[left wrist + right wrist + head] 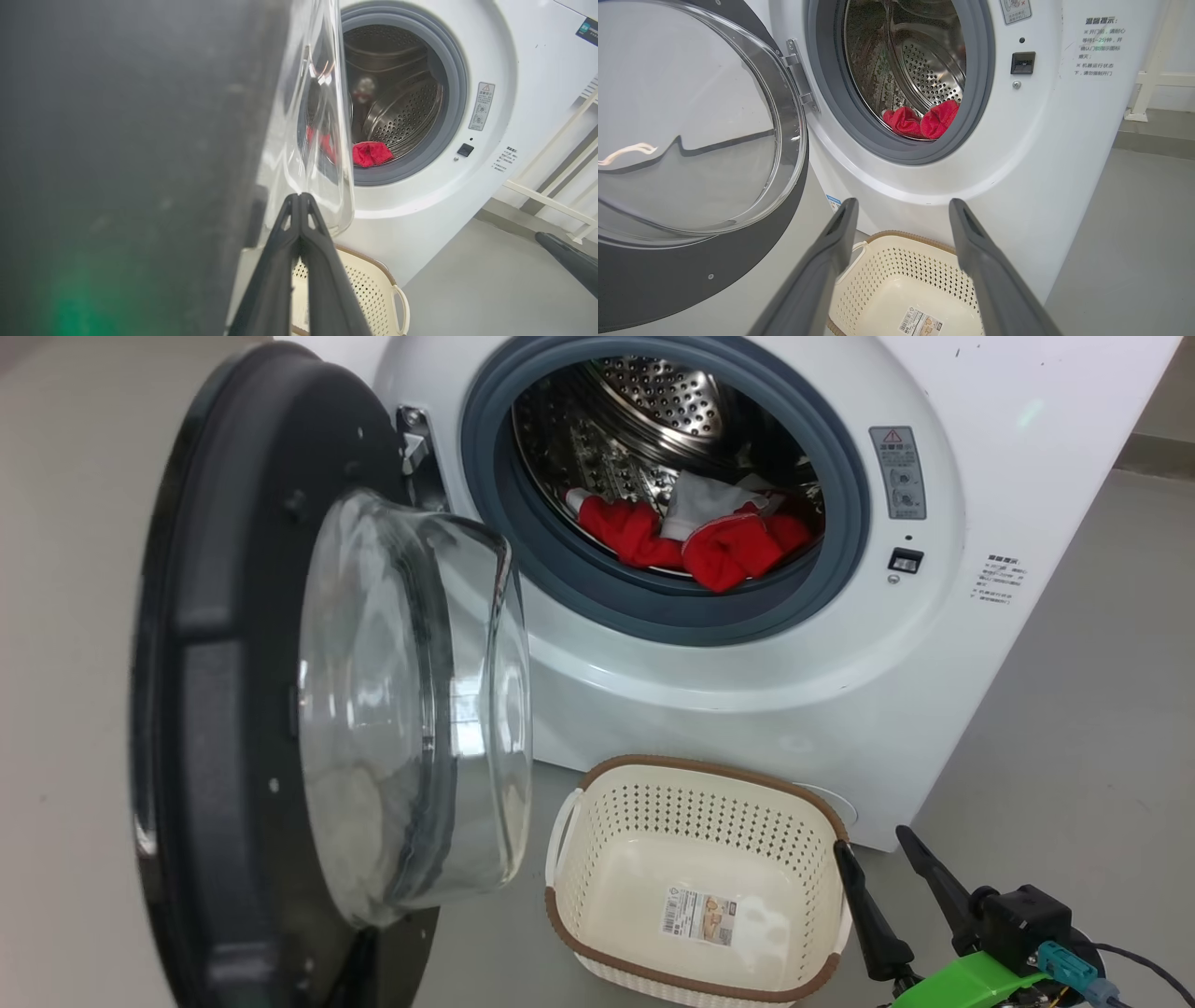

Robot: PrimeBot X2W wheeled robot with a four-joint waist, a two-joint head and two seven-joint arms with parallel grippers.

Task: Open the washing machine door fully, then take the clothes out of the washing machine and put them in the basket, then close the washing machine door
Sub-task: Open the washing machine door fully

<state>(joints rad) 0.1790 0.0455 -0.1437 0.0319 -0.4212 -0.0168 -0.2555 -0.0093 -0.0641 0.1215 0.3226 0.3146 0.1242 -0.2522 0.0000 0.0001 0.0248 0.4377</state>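
Observation:
The washing machine [747, 691] stands with its door [224, 728] swung out to the left, the glass bowl [411, 709] facing the drum. Red clothes [691, 537] with a light grey part lie at the drum's front. They also show as clothes [924, 122] in the right wrist view. The cream basket [709, 767] sits on the floor below the opening, with nothing but its label inside. My right gripper [873, 840] is open beside the basket's right rim; its fingers [831, 252] frame the basket [896, 238]. My left gripper [299, 197] is shut on nothing, tips close to the door's glass [327, 140].
Grey floor [1083, 728] stretches to the right of the machine. A white railing [551, 196] stands further right. The door's black rim [140, 140] looms at the left of the left wrist view. A dark finger [565, 261] of the other arm shows at the right edge.

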